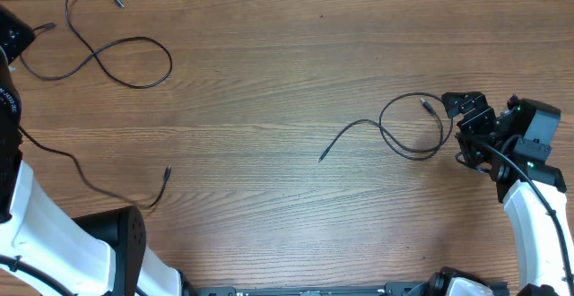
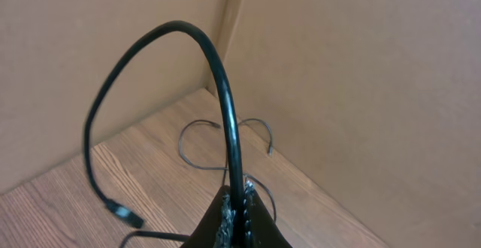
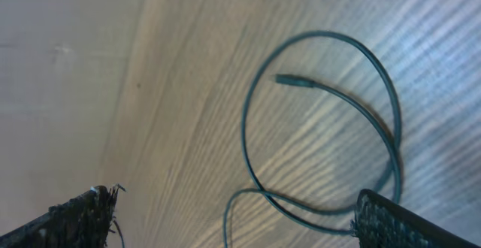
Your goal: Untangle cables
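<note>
Surface: pale wooden table [image 1: 269,81] with lengthwise grain, closed in at the far left corner by plain brown cardboard walls [image 2: 338,68].
Left gripper [image 2: 239,204]: jaws pressed together, pinching a thin black flexible cord, the pinched cable [image 2: 225,105], just above their tips.
Pinched cable: it rises from the jaws, arches over and hangs down on the other side. Its small dark plug [image 2: 124,214] dangles above the table.
Figure-of-eight cable [image 1: 99,56]: a thin black cord lying flat in the far left corner, crossing itself once. It lies apart from the other cords.
Lower-left cable [image 1: 90,184]: a thin black strand running from beside the left arm to a plug end on the table. Whether it is the far part of the pinched cable cannot be told.
Right gripper [image 1: 457,115]: jaws spread wide and holding nothing, just beside the right edge of the looped cable.
Looped cable [image 3: 245,128]: a thin black cord on the right side of the table, forming one open round loop. Its plug tip [image 3: 294,81] lies inside the loop, and a free tail trails toward the table's middle.
</note>
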